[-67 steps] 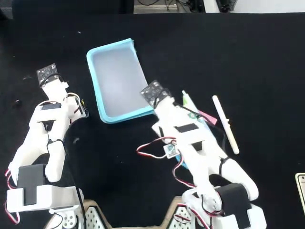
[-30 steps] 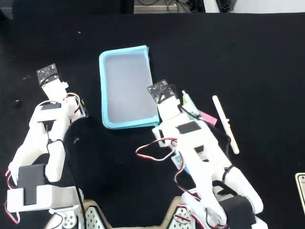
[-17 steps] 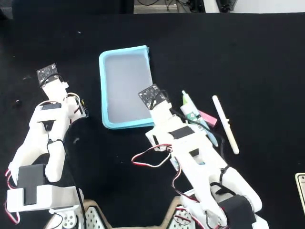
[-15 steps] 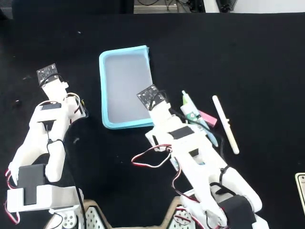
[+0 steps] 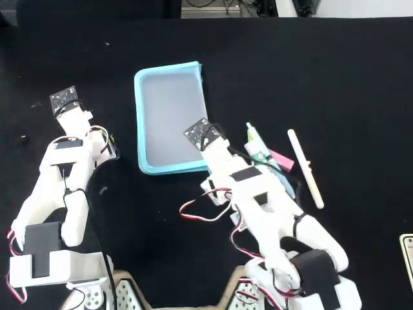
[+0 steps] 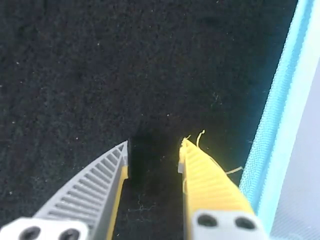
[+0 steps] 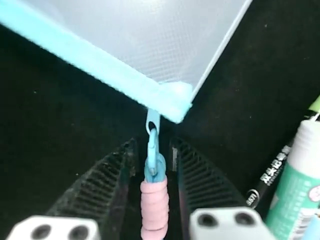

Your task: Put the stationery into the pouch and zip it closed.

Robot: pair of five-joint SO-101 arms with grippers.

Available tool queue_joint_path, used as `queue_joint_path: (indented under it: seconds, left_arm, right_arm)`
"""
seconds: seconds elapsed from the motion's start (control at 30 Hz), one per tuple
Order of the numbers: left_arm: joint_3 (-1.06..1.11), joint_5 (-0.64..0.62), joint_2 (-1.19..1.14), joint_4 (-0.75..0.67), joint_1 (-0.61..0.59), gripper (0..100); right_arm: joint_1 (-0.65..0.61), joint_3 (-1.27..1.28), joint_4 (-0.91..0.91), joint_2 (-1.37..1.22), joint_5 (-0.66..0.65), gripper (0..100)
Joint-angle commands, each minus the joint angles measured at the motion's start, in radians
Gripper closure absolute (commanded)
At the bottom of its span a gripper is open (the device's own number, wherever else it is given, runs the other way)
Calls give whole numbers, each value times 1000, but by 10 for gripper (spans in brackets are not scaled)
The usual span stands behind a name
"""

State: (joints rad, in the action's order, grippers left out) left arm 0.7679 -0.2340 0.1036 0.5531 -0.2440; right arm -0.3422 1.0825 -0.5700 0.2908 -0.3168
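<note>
The pouch (image 5: 169, 116), translucent grey with a light-blue edge, lies flat at the table's middle. At its near right corner my right gripper (image 7: 153, 145) is part open around the zipper pull (image 7: 152, 167), a blue ring with a pink bead that hangs from the corner of the pouch (image 7: 140, 35). My left gripper (image 6: 154, 150) is open with nothing in it, low over the cloth beside the pouch's left edge (image 6: 280, 115). The stationery lies right of the right arm (image 5: 251, 194): a green-and-white tube (image 5: 256, 148), a pink eraser (image 5: 282, 159) and a white pen (image 5: 305, 168).
The table is covered in black cloth (image 5: 348, 84). A black marker (image 7: 262, 182) lies next to the green tube (image 7: 295, 175). A pale object (image 5: 408, 250) sits at the right edge. Red cables (image 5: 200, 210) loop off the right arm.
The pouch swung clockwise and rightward between the oldest frame and one second ago, then stayed. The right wrist has since turned slightly left at the pouch's corner. The left arm is still.
</note>
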Motion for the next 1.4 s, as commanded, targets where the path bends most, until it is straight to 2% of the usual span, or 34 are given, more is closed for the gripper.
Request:
queue_joint_path:
  seconds: [0.0, 0.2, 0.3, 0.53, 0.7, 0.93, 1.1, 1.2, 1.37]
  left_arm:
    - [-7, -5, 6, -11, 7, 834]
    - [-7, -5, 6, -11, 7, 834]
    - [-7, -5, 6, -11, 7, 834]
    - [-7, -5, 6, -11, 7, 834]
    - [-19, -5, 17, 48, 5, 834]
    - [-104, -5, 31, 206, 4, 834]
    - [-108, 9, 184, 302, -7, 834]
    - [-50, 63, 319, 301, -5, 834]
    - [16, 66, 542, 304, -5, 834]
  right_arm:
    - [26, -54, -6, -1, -11, 889]
    - [57, -61, 2, -1, -12, 898]
    - [60, -61, 3, -1, -12, 994]
    - [81, -76, -11, 27, -12, 988]
    - [118, -114, -135, 202, -20, 988]
    - [95, -119, -172, 489, -241, 988]
    - [95, -163, -104, 638, -313, 988]
    - [80, -208, -63, 710, -334, 988]
    - [6, -265, -54, 792, -334, 988]
